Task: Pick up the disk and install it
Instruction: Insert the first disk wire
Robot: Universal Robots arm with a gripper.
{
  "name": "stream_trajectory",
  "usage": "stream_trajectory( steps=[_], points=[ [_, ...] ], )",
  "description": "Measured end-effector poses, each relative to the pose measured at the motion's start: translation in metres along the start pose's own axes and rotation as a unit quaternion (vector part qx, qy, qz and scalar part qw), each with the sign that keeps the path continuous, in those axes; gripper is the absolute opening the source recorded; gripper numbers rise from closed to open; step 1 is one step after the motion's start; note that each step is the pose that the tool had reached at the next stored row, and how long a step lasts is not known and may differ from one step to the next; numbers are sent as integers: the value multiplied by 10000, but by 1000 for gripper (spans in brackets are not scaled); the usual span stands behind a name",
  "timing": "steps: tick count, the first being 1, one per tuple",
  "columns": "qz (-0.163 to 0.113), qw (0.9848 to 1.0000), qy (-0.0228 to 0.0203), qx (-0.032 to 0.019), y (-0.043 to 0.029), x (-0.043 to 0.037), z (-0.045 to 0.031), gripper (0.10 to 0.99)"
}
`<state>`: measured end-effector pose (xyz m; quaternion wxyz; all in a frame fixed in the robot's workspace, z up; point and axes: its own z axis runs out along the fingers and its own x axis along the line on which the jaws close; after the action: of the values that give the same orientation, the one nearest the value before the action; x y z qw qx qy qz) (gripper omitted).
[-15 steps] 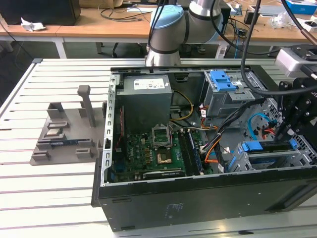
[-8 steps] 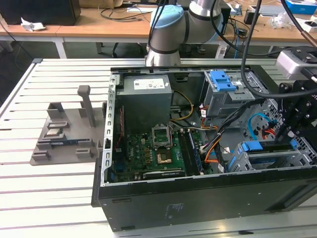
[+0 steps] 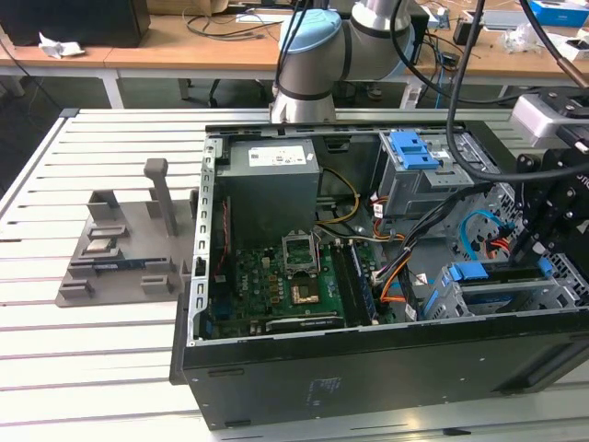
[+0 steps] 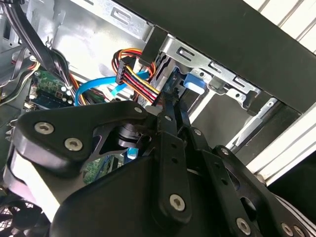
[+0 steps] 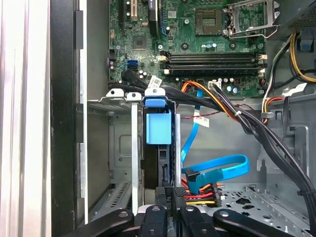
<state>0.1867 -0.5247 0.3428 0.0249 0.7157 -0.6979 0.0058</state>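
Disk [image 5: 159, 148] sits on edge inside the drive cage [image 5: 123, 148] at the corner of the open computer case [image 3: 368, 387], its blue carrier frame running up to a blue tab just past the cage's rim in the first wrist view. In the exterior view the disk [image 3: 502, 295] lies in the cage toward the exterior view's right, with the blue frame along its upper edge. The gripper [image 5: 170, 192] comes in at the end of the disk nearest the camera in the first wrist view; its black fingers [image 5: 163, 197] stand close together at the disk's edge, but whether they are clamped on it or merely beside it cannot be told. In the second wrist view the gripper [image 4: 170, 106] reaches with narrow tips toward the blue frame [image 4: 190, 81] in the metal cage.

Just beside the disk, a bundle of red, yellow and black power wires [image 5: 202, 190] and a blue data cable [image 5: 217, 165] loop across the case floor. Further out lies the green motherboard [image 3: 276, 285], with the grey power supply [image 3: 271, 184] behind it and a second bay with a blue latch [image 3: 414, 152] toward the rear. The case rests on a slatted white table [image 3: 92, 350], where a grey fixture [image 3: 124, 249] stands right beside it at the exterior view's left.
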Motion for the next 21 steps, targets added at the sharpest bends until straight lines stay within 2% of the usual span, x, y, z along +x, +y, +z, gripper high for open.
stream_trajectory(
  steps=[8,14,15,16,17,19,21],
  points=[
    [-1,10000,1,0,-7,-3,65,169],
    [0,10000,6,-1,-7,-3,75,169],
    [0,10000,3,-1,-7,-3,80,180],
    [0,10000,7,-1,-7,-3,77,235],
    [0,10000,12,0,-7,-2,68,306],
    [0,10000,12,0,-4,-4,-23,306],
    [0,10000,16,-1,-3,-16,-82,306]
  ],
)
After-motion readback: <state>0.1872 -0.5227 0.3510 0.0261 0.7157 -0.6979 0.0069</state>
